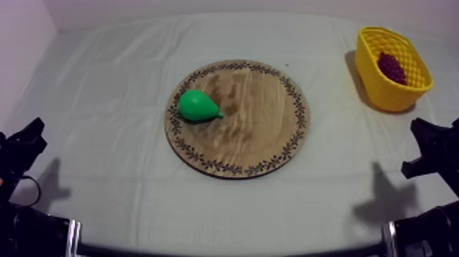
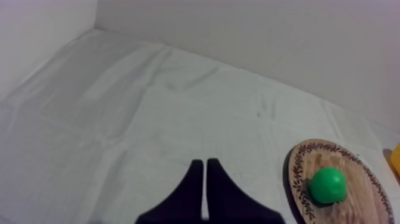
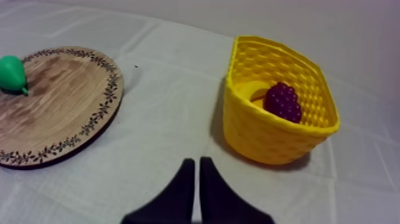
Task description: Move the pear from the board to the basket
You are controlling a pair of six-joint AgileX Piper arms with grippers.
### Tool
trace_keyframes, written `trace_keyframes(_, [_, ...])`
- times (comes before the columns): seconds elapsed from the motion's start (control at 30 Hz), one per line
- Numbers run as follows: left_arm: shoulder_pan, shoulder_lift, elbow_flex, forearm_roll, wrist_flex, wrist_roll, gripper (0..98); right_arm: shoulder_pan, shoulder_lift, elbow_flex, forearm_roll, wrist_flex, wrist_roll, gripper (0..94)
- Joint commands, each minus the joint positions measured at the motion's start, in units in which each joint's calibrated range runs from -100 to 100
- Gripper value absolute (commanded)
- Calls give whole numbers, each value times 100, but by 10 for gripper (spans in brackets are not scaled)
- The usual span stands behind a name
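The desk (image 1: 102,102), under its grey-white cloth, is spreading wide in the top view, with the round wooden board (image 1: 259,130) lying at its middle and the yellow basket (image 1: 382,90) standing at the far right, close to the back edge. That view is taking in the whole layout at once. The left wrist view is catching the near part of the board and a long stretch of bare cloth running up to the wall (image 2: 268,36). The right wrist view is looking into the basket, where a bunch of grapes (image 3: 283,101) is lying on the bottom. The left pincer (image 2: 205,162) is hanging low over bare cloth with its fingers lying together as a narrow wedge, gripping nothing. The right pincer (image 3: 196,161) is doing the same, closed and empty, just before the basket's near wall. The pear (image 1: 198,106) is lying on its side on the left part of the board, just inside the patterned rim, its narrow end pointing toward the board's middle. It is sitting well apart from both pincers, ahead and to the right of the left one, and across the board from the right one. Bare cloth is lying open on every side of the board, including a clear strip between board and basket.
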Motion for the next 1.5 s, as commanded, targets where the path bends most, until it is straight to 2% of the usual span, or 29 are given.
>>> trace_keyframes(0.0, [1, 0, 0, -2, -1, -1, 1, -54, -8, 2, -2, -2, 326, 6])
trace_keyframes(0.43, [1, 0, 0, -2, -1, -1, 1, -49, -8, -18, 0, -3, 356, 6])
trace_keyframes(0.67, [1, 0, 0, -2, -1, -1, 1, -24, 366, -445, -252, -259, 691, 6])
trace_keyframes(0.83, [1, 0, 0, -2, -1, -1, 1, -125, 1126, -1384, -492, -145, 972, 6])
trace_keyframes(1.13, [1, 0, 0, -2, -1, -1, 1, -520, 3156, -3678, -693, 338, 1255, 6])
trace_keyframes(1.27, [1, 0, 0, -2, -1, -1, 1, -775, 3983, -4536, -612, 619, 1195, 6])
trace_keyframes(1.47, [1, 0, 0, -2, -1, -1, 1, -1221, 5161, -5911, -332, 1384, 963, 6])
